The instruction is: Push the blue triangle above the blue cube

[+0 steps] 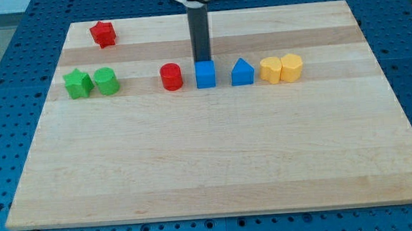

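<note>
The blue cube [205, 75] sits on the wooden board [216, 158] in a row of blocks, near the view's middle. The blue triangle [242, 72] stands just to its right, apart from it by a small gap. My tip [203, 60] is at the top edge of the blue cube, directly behind it, touching or nearly touching. The rod rises straight up from there to the view's top.
A red cylinder [171, 77] lies left of the blue cube. Two yellow blocks [281, 68] touch each other right of the triangle. A green star [78, 83] and green cylinder [106, 81] sit at the left; a red star [103, 34] at the top left.
</note>
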Motion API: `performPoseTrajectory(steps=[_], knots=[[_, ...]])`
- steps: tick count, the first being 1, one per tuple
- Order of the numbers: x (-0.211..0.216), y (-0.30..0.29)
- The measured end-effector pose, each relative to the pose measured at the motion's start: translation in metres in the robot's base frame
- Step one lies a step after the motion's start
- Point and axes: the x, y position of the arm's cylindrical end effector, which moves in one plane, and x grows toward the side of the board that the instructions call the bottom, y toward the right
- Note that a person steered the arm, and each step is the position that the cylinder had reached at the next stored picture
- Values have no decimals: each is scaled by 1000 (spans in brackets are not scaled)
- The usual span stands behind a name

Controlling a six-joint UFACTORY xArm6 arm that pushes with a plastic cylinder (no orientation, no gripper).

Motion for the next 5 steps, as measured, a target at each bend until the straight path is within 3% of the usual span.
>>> performPoseTrajectory(steps=[2, 4, 5], knots=[[56, 18], [47, 62], [22, 67]])
